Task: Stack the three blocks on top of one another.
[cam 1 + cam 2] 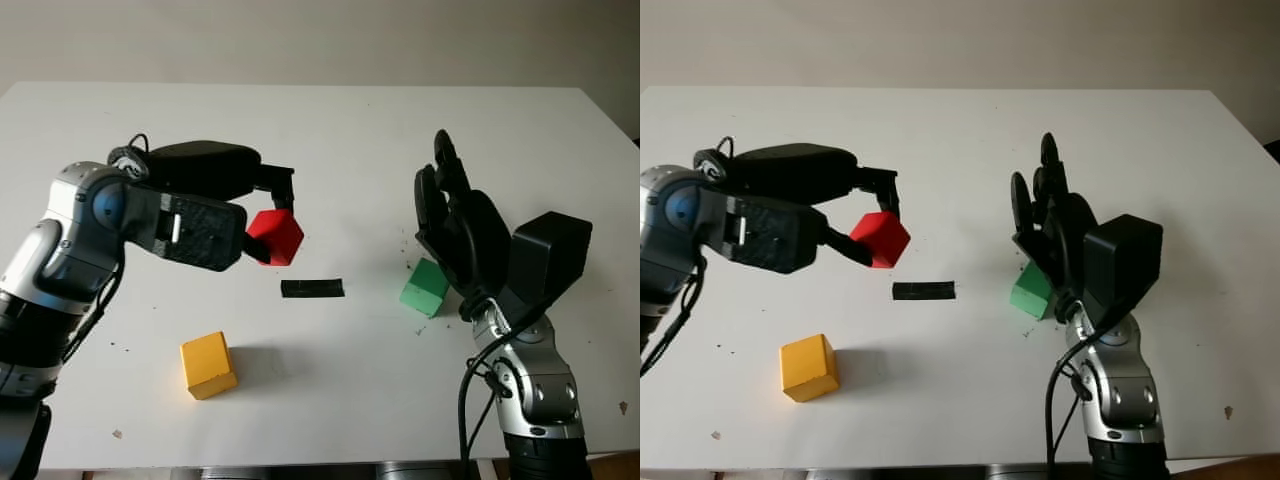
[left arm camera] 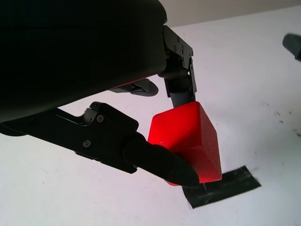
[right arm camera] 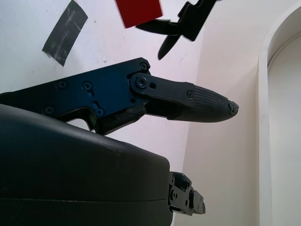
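My left hand (image 1: 270,228) is shut on the red block (image 1: 277,237), holding it tilted above the table left of centre; its fingers (image 2: 160,160) pinch the red block (image 2: 190,136) from two sides. The yellow block (image 1: 208,365) sits on the table near the front, below and left of that hand. The green block (image 1: 425,287) lies right of centre, partly hidden behind my right hand (image 1: 455,225), which is open and raised level just in front of it. The red block (image 3: 139,11) also appears in the right wrist view.
A strip of black tape (image 1: 312,288) lies on the white table (image 1: 330,140) between the red and green blocks, just below the held block. The table's front edge runs close to the yellow block.
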Tool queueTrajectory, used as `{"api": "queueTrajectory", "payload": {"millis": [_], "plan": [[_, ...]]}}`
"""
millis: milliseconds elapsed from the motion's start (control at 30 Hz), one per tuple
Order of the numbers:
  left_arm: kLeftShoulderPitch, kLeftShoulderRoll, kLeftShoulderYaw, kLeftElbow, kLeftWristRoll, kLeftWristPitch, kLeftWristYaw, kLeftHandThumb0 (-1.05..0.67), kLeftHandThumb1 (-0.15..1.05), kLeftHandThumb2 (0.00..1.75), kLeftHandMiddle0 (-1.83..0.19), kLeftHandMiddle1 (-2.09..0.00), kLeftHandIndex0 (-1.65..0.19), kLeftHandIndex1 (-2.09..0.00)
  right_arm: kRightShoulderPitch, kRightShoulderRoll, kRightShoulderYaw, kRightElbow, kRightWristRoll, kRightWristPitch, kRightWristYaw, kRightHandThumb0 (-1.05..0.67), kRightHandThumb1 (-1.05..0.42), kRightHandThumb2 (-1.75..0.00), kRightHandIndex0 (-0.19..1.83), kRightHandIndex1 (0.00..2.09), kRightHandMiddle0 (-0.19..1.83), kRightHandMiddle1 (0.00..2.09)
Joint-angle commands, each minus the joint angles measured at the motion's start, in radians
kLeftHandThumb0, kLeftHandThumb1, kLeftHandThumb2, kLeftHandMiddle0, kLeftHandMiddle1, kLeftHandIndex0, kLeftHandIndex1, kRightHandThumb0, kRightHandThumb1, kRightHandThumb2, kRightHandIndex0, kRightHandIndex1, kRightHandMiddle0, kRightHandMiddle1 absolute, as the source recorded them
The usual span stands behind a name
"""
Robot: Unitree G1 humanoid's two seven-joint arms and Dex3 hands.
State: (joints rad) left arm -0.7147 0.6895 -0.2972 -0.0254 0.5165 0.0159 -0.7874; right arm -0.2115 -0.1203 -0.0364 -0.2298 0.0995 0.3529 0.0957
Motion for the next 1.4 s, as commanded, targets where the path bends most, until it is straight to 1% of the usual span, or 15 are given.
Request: {"api": "queueTrajectory", "payload": {"millis": [0, 167, 300, 400, 500, 600, 667, 733, 800, 933, 1000, 1067, 1100, 1200, 1367], "plan": [[0.003, -0.013, -0.013, -0.028, 0.014, 0.004, 0.003, -0.43, 1.02, 0.05, -0.36, -0.04, -0.30, -1.47, -0.009, -0.002, 0.001, -0.004, -0.003, -0.014, 0.003, -0.72, -1.05, -0.62, -0.19, 0.00, -0.19, 0.00], [0.011, -0.035, -0.040, -0.050, 0.051, 0.018, -0.005, -0.41, 1.04, 0.06, -0.35, -0.04, -0.27, -1.54, -0.007, -0.001, -0.001, 0.000, -0.003, -0.022, 0.009, -0.73, -1.05, -0.61, -0.19, 0.00, -0.19, 0.00], [0.014, -0.043, -0.059, -0.048, 0.081, -0.003, 0.005, -0.38, 1.05, 0.06, -0.36, -0.05, -0.25, -1.63, -0.009, 0.001, 0.001, 0.003, -0.004, -0.028, 0.011, -0.72, -1.05, -0.62, -0.19, 0.00, -0.19, 0.00], [0.015, -0.050, -0.067, -0.037, 0.099, -0.021, 0.017, -0.38, 1.05, 0.06, -0.36, -0.05, -0.23, -1.65, -0.007, 0.004, 0.003, -0.001, -0.009, -0.019, 0.006, -0.73, -1.05, -0.61, -0.19, 0.00, -0.19, 0.00], [0.023, -0.067, -0.071, -0.021, 0.113, -0.036, 0.046, -0.38, 1.04, 0.05, -0.43, -0.09, -0.24, -1.71, -0.006, 0.005, 0.003, 0.000, -0.010, -0.028, 0.010, -0.72, -1.05, -0.61, -0.19, 0.00, -0.19, 0.00], [0.028, -0.085, -0.074, -0.011, 0.129, -0.028, 0.059, -0.38, 1.03, 0.05, -0.47, -0.11, -0.24, -1.72, -0.005, 0.009, 0.001, 0.000, -0.009, -0.025, 0.008, -0.71, -1.05, -0.61, -0.19, 0.00, -0.19, 0.00], [0.033, -0.097, -0.076, -0.008, 0.135, -0.018, 0.061, -0.37, 1.04, 0.05, -0.40, -0.08, -0.20, -1.82, -0.004, 0.010, 0.000, -0.002, -0.009, -0.021, 0.008, -0.72, -1.05, -0.61, -0.19, 0.00, -0.19, 0.00], [0.037, -0.108, -0.083, -0.001, 0.147, -0.015, 0.069, -0.36, 1.05, 0.06, -0.35, -0.05, -0.16, -1.84, -0.004, 0.010, -0.002, -0.002, -0.007, -0.021, 0.010, -0.72, -1.05, -0.61, -0.19, 0.00, -0.19, 0.00], [0.044, -0.117, -0.089, 0.009, 0.163, -0.022, 0.088, -0.36, 1.05, 0.06, -0.35, -0.05, -0.14, -1.84, -0.004, 0.011, -0.004, 0.001, -0.004, -0.023, 0.012, -0.72, -1.05, -0.61, -0.19, 0.00, -0.19, 0.00], [0.052, -0.130, -0.099, 0.021, 0.179, -0.027, 0.108, -0.34, 1.04, 0.06, -0.36, -0.06, -0.16, -1.85, -0.003, 0.014, -0.003, 0.002, -0.010, -0.028, 0.008, -0.73, -1.05, -0.61, -0.19, 0.00, -0.19, 0.00], [0.053, -0.134, -0.110, 0.028, 0.192, -0.033, 0.111, -0.34, 1.05, 0.07, -0.37, -0.06, -0.09, -1.99, -0.001, 0.011, 0.000, 0.000, -0.016, -0.026, 0.007, -0.74, -1.05, -0.61, -0.19, 0.00, -0.19, 0.00], [0.053, -0.137, -0.117, 0.036, 0.200, -0.043, 0.119, -0.34, 1.05, 0.08, -0.38, -0.06, -0.01, -2.05, -0.001, 0.011, -0.001, 0.001, -0.016, -0.029, 0.009, -0.74, -1.05, -0.61, -0.19, 0.00, -0.19, 0.00], [0.054, -0.139, -0.117, 0.039, 0.203, -0.048, 0.122, -0.35, 1.05, 0.08, -0.39, -0.06, 0.00, -2.07, -0.001, 0.012, -0.001, 0.002, -0.016, -0.032, 0.010, -0.73, -1.05, -0.61, -0.19, 0.00, -0.19, 0.00], [0.051, -0.145, -0.120, 0.048, 0.208, -0.045, 0.117, -0.36, 1.05, 0.08, -0.39, -0.06, 0.06, -2.09, 0.001, 0.011, -0.001, -0.001, -0.017, -0.029, 0.009, -0.73, -1.05, -0.61, -0.19, 0.00, -0.19, 0.00], [0.047, -0.158, -0.123, 0.065, 0.215, -0.044, 0.134, -0.35, 1.04, 0.06, -0.42, -0.08, 0.08, -2.09, 0.004, 0.014, -0.003, -0.005, -0.012, -0.023, 0.009, -0.73, -1.05, -0.60, -0.19, 0.00, -0.19, 0.00]]}}
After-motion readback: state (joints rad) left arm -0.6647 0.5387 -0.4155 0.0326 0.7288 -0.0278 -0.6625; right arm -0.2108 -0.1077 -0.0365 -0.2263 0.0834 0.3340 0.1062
